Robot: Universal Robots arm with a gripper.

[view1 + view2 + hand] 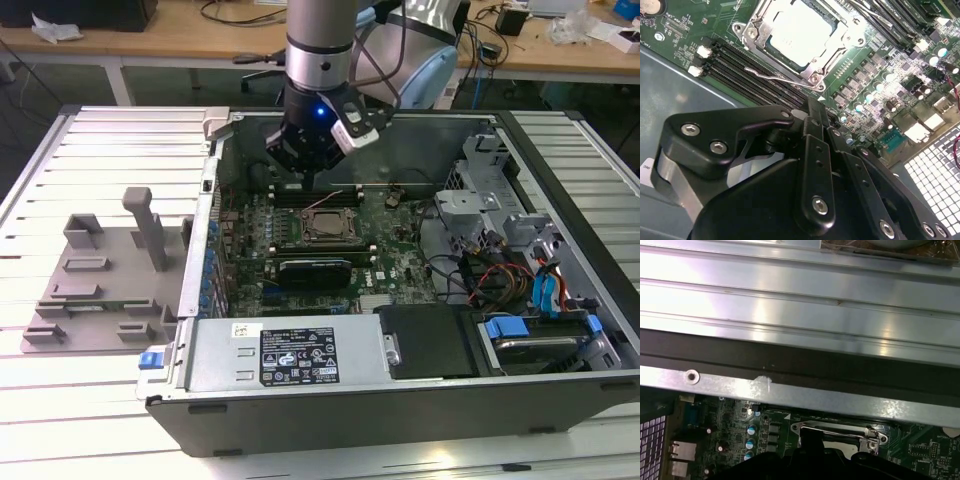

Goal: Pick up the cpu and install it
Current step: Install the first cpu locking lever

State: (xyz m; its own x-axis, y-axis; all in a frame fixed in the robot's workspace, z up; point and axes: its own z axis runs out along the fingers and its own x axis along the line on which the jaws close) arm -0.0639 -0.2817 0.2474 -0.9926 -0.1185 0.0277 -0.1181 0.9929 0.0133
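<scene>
The cpu lies flat in the socket on the board, its silvery top bare inside the metal frame; in the exterior view it sits mid-board within the case. My tool hangs above the memory slots, just beside the socket toward the case's rear wall, holding nothing; its jaws are shut. To do this step well, I judge the chip must rest level and square in the frame, and I should keep clear of the thin latch lever beside it. The grey tray lies on the counter, outside the case.
</scene>
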